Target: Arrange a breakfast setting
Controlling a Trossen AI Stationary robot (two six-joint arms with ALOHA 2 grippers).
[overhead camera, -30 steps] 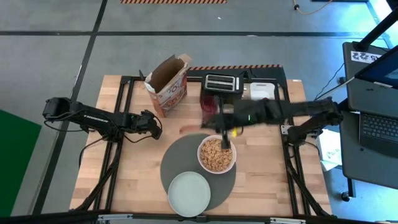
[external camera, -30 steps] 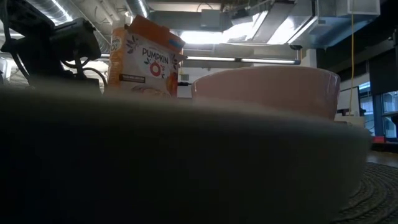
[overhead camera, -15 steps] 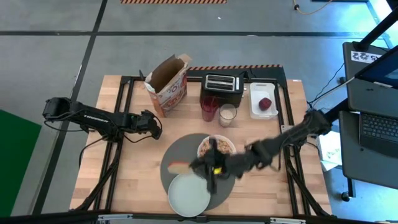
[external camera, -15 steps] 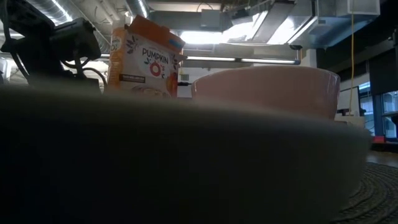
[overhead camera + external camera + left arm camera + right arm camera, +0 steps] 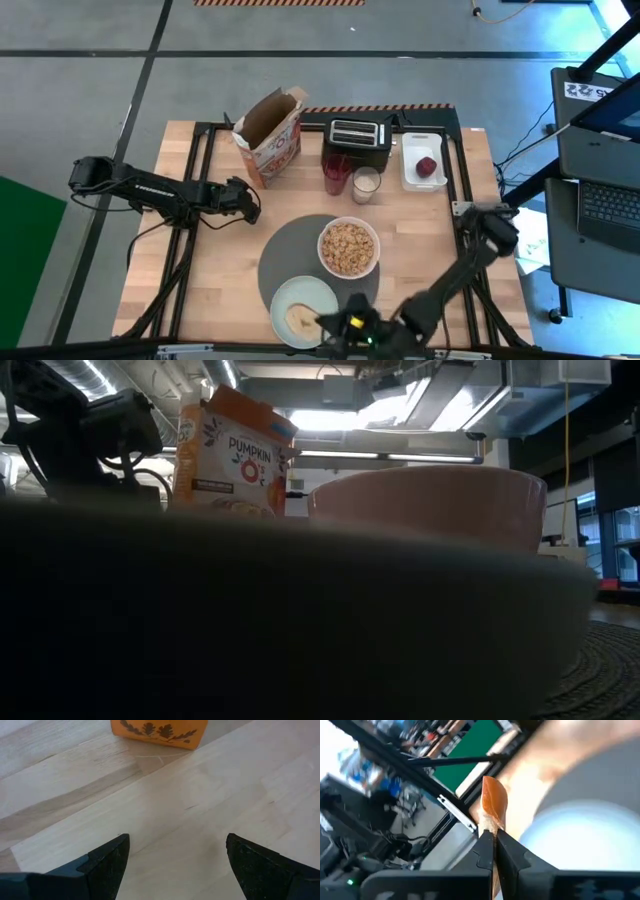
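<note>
A dark-grey round placemat [image 5: 287, 250] lies on the wooden table. On it stand a white bowl [image 5: 348, 247] full of cereal and a pale mint plate [image 5: 300, 295] at the mat's near edge. My right gripper [image 5: 326, 321] is at the table's near edge, shut on a slice of toast [image 5: 300, 319] over the plate. The toast also shows in the right wrist view [image 5: 493, 802]. My left gripper [image 5: 250, 205] is open over bare wood at the left, near the cereal box [image 5: 270, 135]. No spoon shows. My right gripper pinches the toast's edge [image 5: 489, 826] between its two fingers. The fingers reach level from the table's right, and the slice sticks out past the fingertips, over the plate [image 5: 580, 837]. The toast does not touch the plate.
At the far side stand a black toaster [image 5: 360, 135], a red cup [image 5: 337, 172], a glass of milk [image 5: 366, 183] and a white tray [image 5: 425, 175] with a red thing on it. The low view is mostly filled by the plate's rim [image 5: 300, 630].
My right gripper has swung from beside the toaster, over the bowl and the placemat, to the table's near edge. It has carried the toast with it, shut all the while. The toast is now over the plate.
</note>
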